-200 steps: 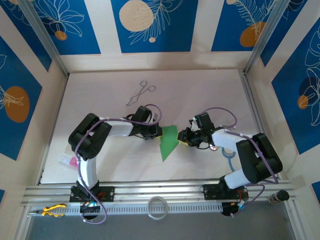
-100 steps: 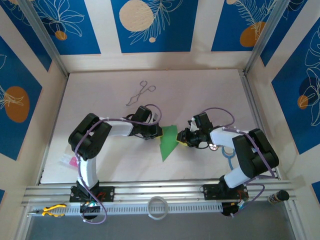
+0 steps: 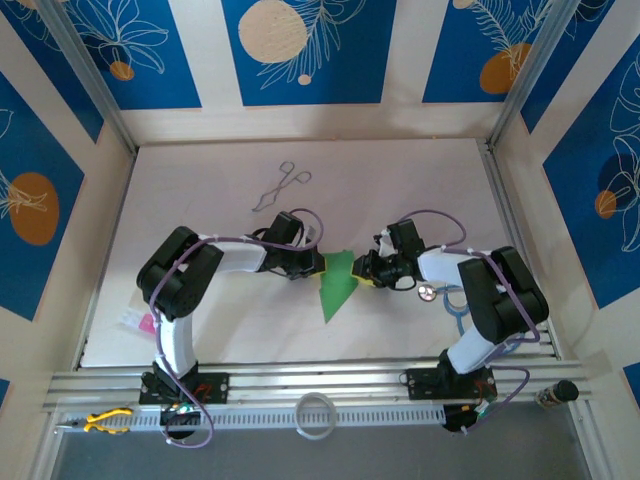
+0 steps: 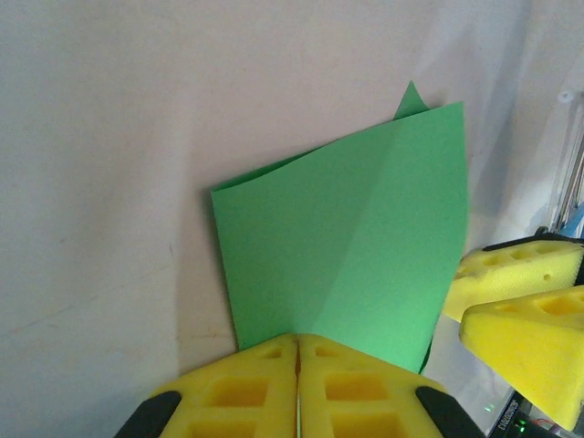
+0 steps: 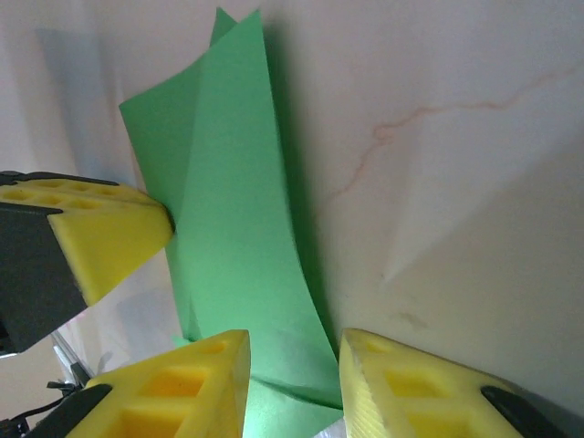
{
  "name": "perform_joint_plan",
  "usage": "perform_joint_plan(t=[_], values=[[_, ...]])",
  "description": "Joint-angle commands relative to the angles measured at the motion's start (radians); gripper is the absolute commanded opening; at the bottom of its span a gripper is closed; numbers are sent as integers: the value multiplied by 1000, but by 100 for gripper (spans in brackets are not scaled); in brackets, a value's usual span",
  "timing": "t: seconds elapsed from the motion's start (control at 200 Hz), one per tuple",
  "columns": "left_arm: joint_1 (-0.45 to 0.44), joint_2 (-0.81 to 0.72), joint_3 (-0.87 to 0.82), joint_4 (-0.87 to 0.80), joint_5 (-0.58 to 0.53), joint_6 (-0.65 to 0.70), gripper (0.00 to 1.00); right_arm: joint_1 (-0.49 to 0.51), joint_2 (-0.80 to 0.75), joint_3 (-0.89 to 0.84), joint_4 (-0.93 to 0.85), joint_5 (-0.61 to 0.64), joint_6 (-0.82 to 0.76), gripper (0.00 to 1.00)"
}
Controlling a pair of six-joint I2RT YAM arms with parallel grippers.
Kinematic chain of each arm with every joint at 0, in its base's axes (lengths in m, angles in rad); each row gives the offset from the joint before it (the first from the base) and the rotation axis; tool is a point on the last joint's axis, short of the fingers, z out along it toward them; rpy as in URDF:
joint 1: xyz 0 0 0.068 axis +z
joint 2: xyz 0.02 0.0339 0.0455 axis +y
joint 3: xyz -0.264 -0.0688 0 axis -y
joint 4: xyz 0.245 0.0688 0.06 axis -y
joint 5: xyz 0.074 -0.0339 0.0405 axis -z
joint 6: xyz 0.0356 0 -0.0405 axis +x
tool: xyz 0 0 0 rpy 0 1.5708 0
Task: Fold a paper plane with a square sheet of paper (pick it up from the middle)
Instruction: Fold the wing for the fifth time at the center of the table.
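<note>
Pinching the left edge of the creased square sheet of paper, the left hand is closed tight at mid-frame. The right hand straddles the opposite edge, jaws partly apart, not clamping. Bare table surrounds them; forceps lie well apart, above.

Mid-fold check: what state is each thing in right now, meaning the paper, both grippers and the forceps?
square sheet of paper: folded over, with a diagonal crease, pinched at one edge.
left gripper: shut on the square sheet of paper.
right gripper: open, one finger on either side of the sheet's other edge.
forceps: lying flat beyond both grippers, untouched.
</note>
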Motion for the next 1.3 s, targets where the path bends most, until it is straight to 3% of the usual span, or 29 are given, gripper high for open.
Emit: perform_joint_plan(t=[0.0, 0.695, 1.296], values=[[-12, 2, 0, -12, 22, 3, 10, -4, 15, 18, 13, -68, -26, 31], [-12, -1, 0, -16, 19, 4, 10, -43, 36, 52, 4, -83, -74, 32], [-12, -1, 2, -17, 15, 2, 10, -34, 16, -23, 29, -67, -27, 33]])
